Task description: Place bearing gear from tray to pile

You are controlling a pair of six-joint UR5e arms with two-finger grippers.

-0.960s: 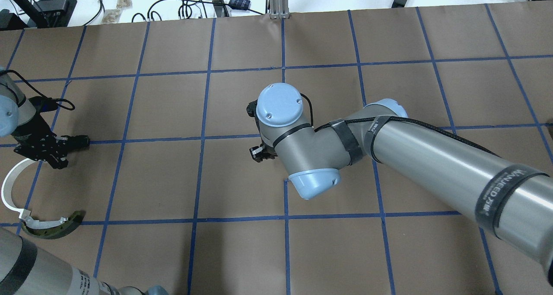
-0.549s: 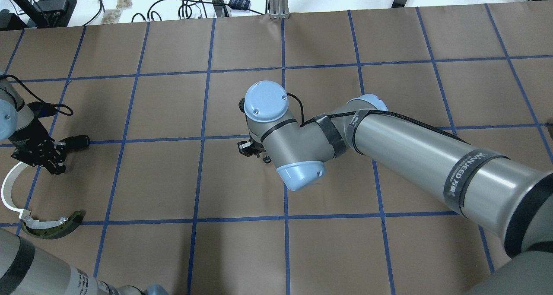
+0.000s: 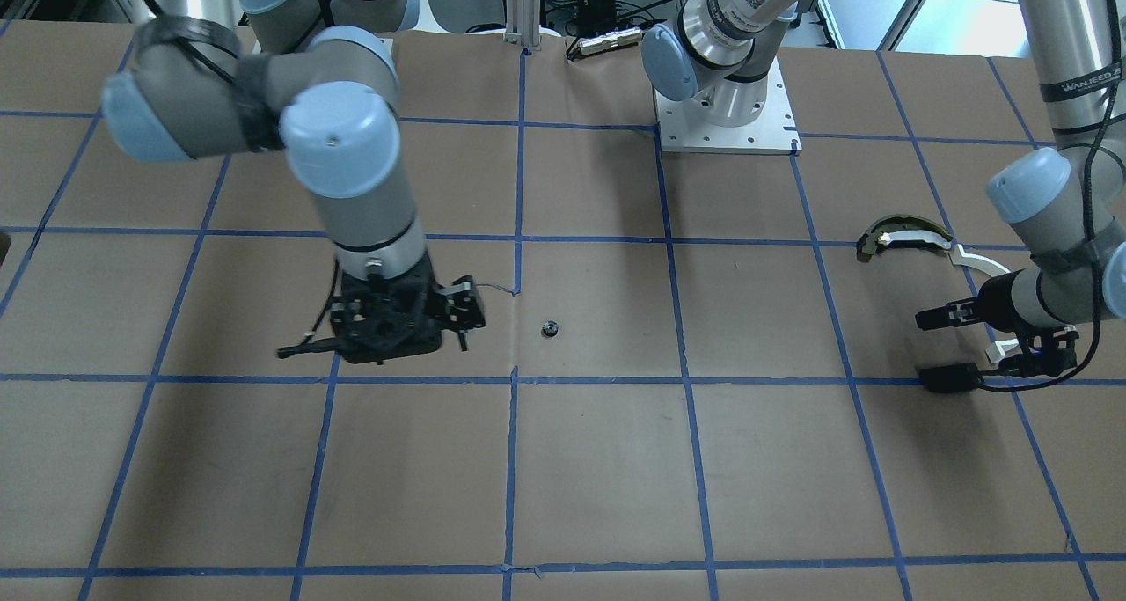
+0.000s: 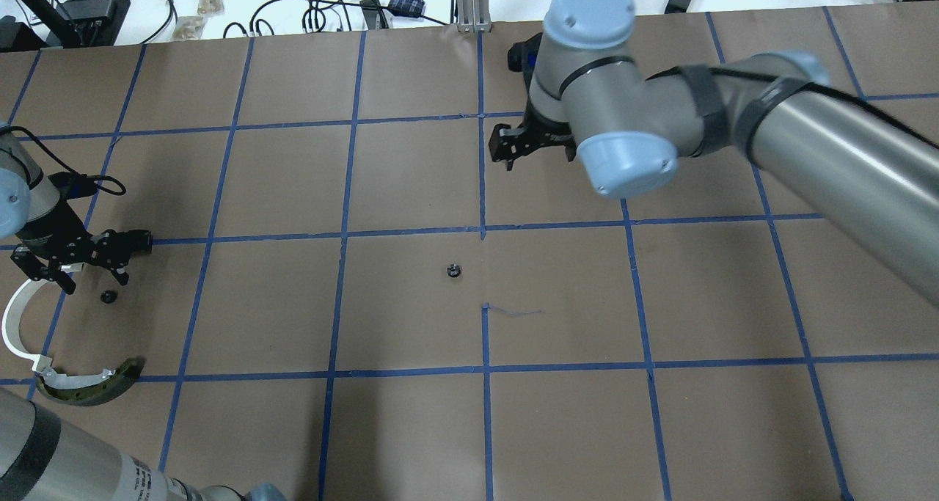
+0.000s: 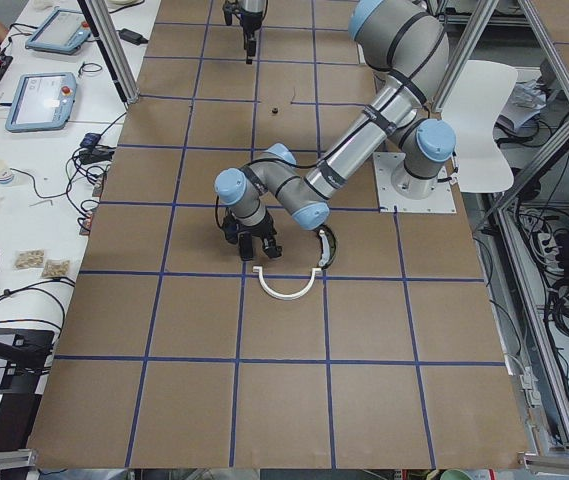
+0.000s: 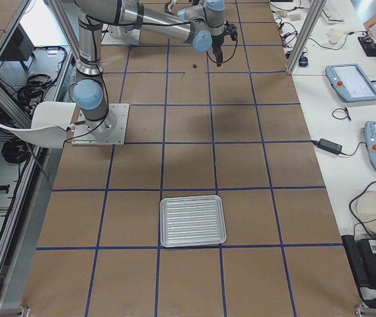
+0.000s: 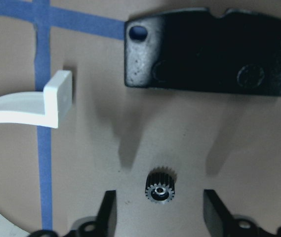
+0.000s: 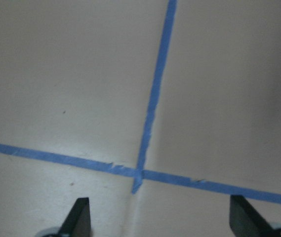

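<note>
Bearing gear (image 7: pixel 160 186) lies on the table (image 4: pixel 293 428) at the pile (image 4: pixel 84 391), between the wide-apart fingers (image 7: pixel 105 217) of the left gripper (image 4: pixel 94 281).
Neither finger touches it, and the gripper holds nothing. In the wrist view the flat black plate (image 7: pixel 209 52) is at 1 o'clock from the gear, and the end of the white arc strip (image 7: pixel 31 106) at 10 o'clock. Overhead, a second gear (image 4: pixel 454 271) sits mid-table. At 1 o'clock from it, the right gripper (image 8: pixel 160 217) hangs spread and empty above crossing blue tape (image 8: pixel 155 98).
</note>
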